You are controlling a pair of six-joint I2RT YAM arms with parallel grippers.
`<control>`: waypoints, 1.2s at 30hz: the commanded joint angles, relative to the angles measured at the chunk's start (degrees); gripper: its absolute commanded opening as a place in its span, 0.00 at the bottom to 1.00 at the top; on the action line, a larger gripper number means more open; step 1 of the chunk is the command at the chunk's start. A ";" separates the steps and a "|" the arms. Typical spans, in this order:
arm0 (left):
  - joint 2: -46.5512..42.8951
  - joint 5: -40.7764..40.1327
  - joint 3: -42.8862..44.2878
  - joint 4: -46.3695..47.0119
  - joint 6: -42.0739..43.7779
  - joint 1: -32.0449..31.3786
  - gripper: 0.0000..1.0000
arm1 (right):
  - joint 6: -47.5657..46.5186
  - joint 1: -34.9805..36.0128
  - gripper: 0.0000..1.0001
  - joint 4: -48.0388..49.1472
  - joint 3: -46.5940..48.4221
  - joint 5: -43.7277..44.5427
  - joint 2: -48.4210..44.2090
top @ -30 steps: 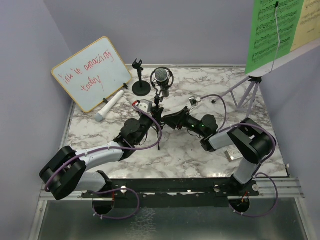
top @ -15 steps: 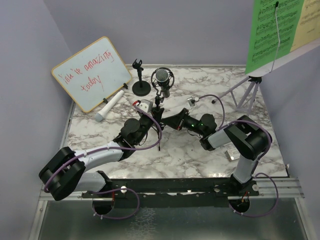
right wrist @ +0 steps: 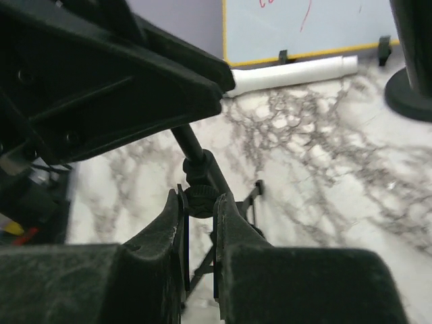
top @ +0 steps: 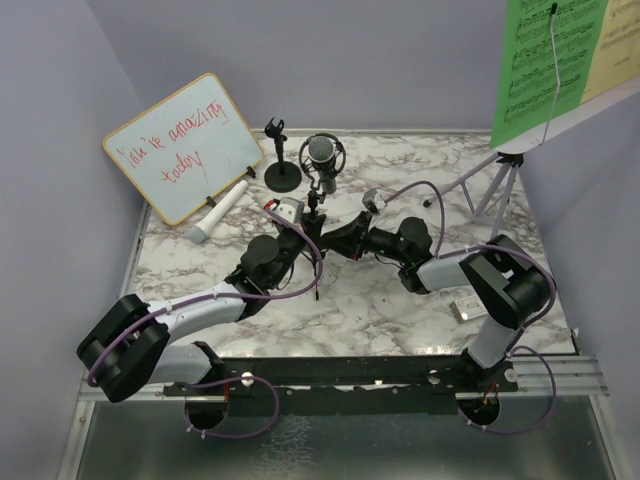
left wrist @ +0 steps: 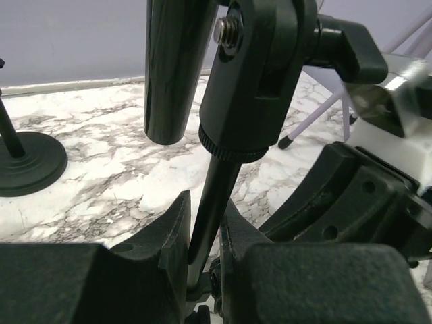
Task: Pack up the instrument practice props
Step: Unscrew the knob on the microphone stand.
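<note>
The black mic tripod (top: 316,205) stands mid-table with a grey-headed microphone (top: 322,153) in its ring mount. My left gripper (top: 303,225) is shut on the tripod's pole (left wrist: 210,202), just under the mount's joint (left wrist: 260,81). My right gripper (top: 333,238) is shut on the tripod's lower collar knob (right wrist: 200,197), above the spread legs. The second microphone (top: 222,210) lies below the whiteboard. The black round-base holder (top: 281,172) stands behind the tripod. The lilac music rack (top: 497,185) at back right carries green (top: 540,70) and yellow (top: 618,40) sheets.
The wood-framed whiteboard (top: 180,145) leans at the back left. A small flat white device (top: 468,306) lies by the right arm. The two arms cross close together at the tripod. Walls close in the left, back and right sides.
The right arm's wrist has shifted a little left toward the tripod. The left arm and the tripod have stayed put.
</note>
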 commanded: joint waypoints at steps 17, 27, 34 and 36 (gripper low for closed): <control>0.59 2.98 0.02 -4.90 -6.42 -1.05 0.01 | -111.87 16.11 0.01 2.52 -2.42 29.53 6.82; 0.31 2.08 0.05 -6.08 -6.51 -0.87 0.00 | -104.31 18.56 0.22 5.41 -3.21 32.71 6.95; 0.40 2.09 0.18 -6.51 -5.67 -0.80 0.00 | -73.66 16.93 0.59 -1.01 -4.91 30.09 -1.54; 0.46 2.67 0.14 -6.48 -5.01 -0.80 0.00 | -64.53 16.09 0.62 -2.94 -5.88 27.72 -4.02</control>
